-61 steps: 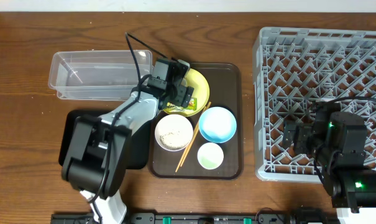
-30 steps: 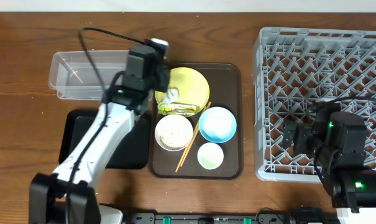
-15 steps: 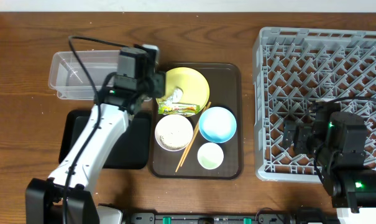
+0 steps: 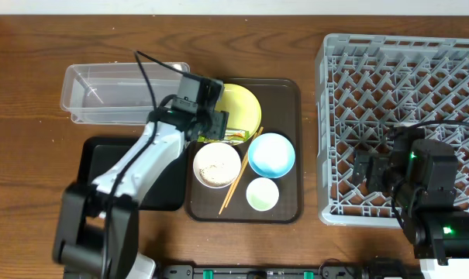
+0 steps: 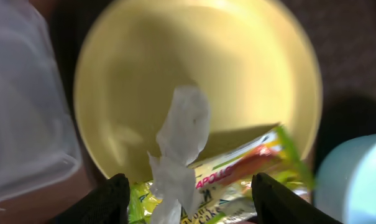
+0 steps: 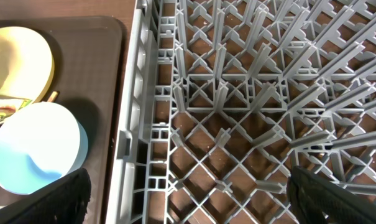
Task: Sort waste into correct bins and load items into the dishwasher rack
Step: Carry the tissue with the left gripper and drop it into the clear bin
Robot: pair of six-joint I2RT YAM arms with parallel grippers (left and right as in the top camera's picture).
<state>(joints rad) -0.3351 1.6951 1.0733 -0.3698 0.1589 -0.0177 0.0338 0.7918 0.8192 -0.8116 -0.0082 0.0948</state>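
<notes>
Your yellow plate (image 5: 237, 81): tissue (image 5: 184, 124), wrapper (image 5: 250, 163) on it.
Wrapper axis: left-right, along near rim.
Your left gripper (image 5: 189, 185): spread.
Your right gripper (image 6: 188, 179): spread.

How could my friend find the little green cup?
Look at the dark brown tray beside the big grey rack. The cup sits near its front edge, beside the blue bowl. It is the smallest round dish, and the only pale green one.

snack wrapper (image 5: 247, 167), red lettering "APOLLO", partly cut-off "Cake" beneath
</notes>
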